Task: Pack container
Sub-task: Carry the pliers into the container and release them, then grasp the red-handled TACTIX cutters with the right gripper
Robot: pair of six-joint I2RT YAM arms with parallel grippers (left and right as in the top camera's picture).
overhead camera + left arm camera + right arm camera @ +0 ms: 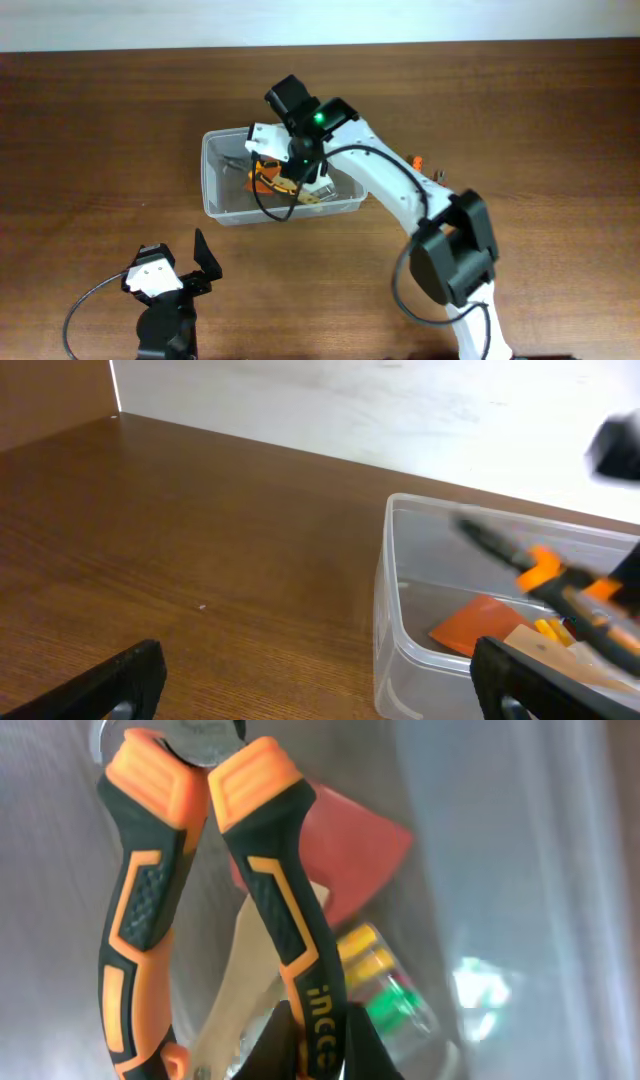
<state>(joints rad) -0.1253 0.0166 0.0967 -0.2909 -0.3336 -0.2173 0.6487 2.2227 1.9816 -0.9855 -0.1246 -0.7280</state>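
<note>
We see the container (pixel 222 195) mid-tabletop (pixel 100 120), the right gripper (pixel 312 1048) inside it clenched on orange-and-black pliers (pixel 265 870) above what may be a red card (pixel 360 850), and the left gripper (pixel 182 263) nearby, spread wide, grasping nothing.

The overhead camera looks straight down on the wooden table (pixel 100 120), with the container (pixel 222 192) near mid-frame. The left wrist camera sits low, apart from the container, facing its corner. The right wrist camera peers into the container, tight against the orange-and-black pliers (pixel 270 890). All three share the container's interior.
</note>
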